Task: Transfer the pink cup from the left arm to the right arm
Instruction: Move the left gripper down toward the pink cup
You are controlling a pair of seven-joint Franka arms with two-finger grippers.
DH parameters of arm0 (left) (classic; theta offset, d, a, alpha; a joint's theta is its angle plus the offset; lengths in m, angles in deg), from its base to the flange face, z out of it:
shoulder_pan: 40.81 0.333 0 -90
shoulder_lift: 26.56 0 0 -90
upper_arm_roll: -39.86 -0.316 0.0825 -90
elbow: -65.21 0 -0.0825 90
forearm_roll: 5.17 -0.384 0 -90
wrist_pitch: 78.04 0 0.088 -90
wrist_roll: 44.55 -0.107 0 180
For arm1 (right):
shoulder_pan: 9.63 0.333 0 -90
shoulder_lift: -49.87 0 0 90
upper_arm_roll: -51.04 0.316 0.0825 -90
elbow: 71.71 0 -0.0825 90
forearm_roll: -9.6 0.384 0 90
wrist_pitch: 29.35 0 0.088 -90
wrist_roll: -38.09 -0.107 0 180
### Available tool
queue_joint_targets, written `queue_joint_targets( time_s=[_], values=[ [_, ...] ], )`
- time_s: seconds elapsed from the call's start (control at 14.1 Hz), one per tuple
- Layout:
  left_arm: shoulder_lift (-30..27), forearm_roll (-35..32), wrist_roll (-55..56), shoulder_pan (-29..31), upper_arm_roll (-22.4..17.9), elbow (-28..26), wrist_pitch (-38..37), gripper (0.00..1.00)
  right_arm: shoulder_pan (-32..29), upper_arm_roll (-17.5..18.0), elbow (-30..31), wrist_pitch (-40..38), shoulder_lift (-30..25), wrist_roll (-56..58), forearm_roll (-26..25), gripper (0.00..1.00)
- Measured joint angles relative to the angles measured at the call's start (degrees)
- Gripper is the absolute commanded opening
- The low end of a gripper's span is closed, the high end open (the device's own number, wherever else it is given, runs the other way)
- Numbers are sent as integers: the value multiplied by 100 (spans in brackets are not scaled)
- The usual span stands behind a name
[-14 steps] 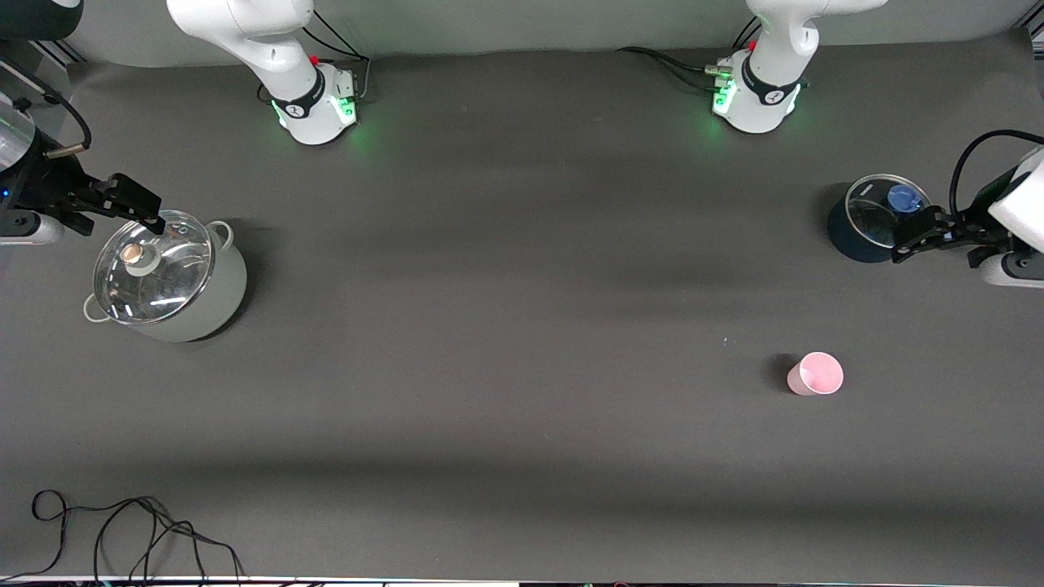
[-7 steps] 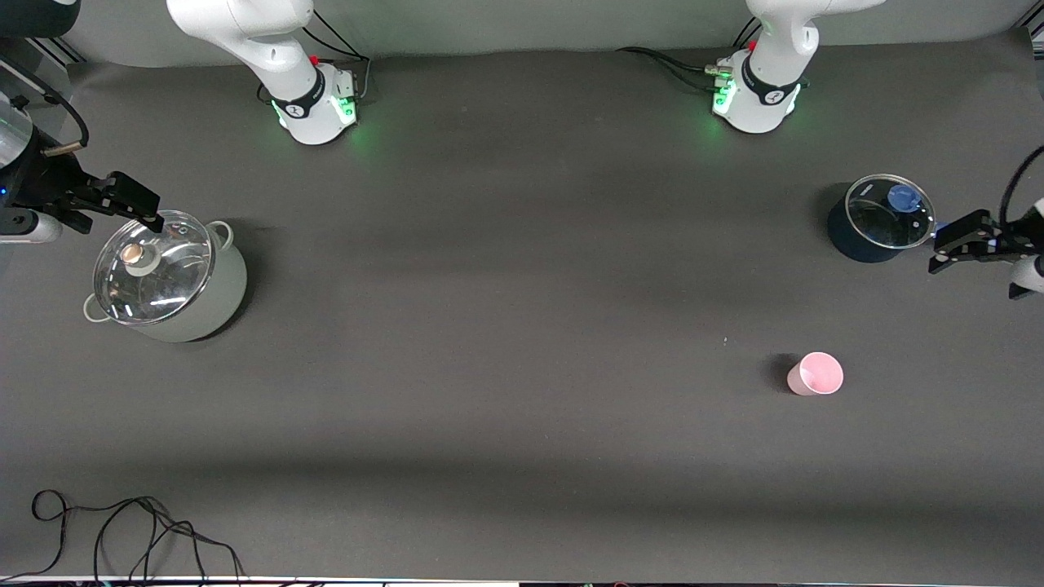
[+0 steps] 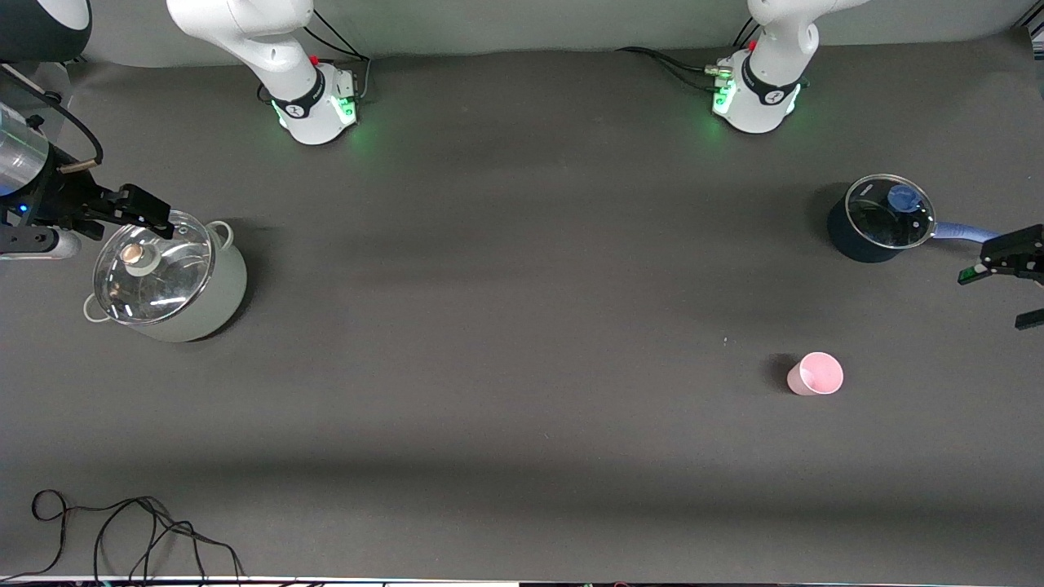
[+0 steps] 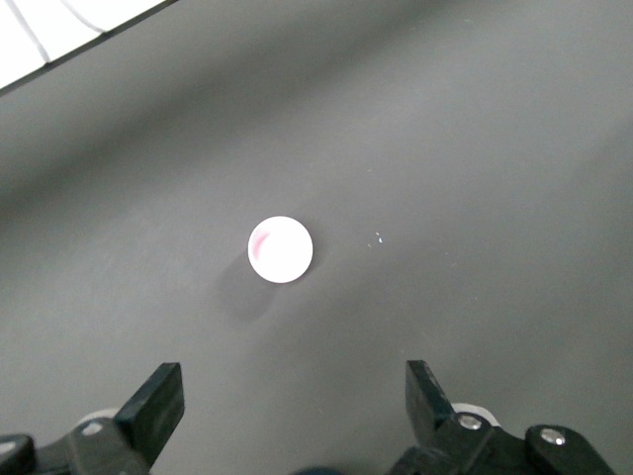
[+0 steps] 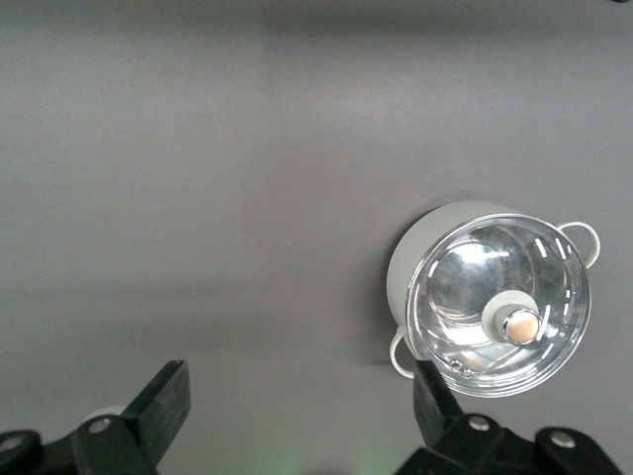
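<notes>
Grey table (image 3: 522, 326) bears unlabelled pink cup (image 3: 815, 374); left hand (image 3: 1007, 281), right hand (image 3: 143, 214) apart.

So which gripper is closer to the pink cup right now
Left. The left gripper, open, is up beside the blue saucepan's handle, at the pink cup's end of the table. The right gripper, open, is over the grey pot's lid.

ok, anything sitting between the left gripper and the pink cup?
Nothing visible. The left gripper hangs open near the blue saucepan's handle; only bare mat separates it from the upright pink cup. The left wrist view shows the cup alone on the mat.
</notes>
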Motion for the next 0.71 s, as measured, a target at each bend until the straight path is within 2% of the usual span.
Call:
queue_joint_targets(
  time_s=[0.5,0.71],
  values=[
    [996,1416,-2589,944,-2,-13,29,100,0,0,-6,-12,19,0,0,100],
    [1596,2079,-3619,1107,1,-17,29,100,0,0,-6,-14,25,0,0,100]
  ],
)
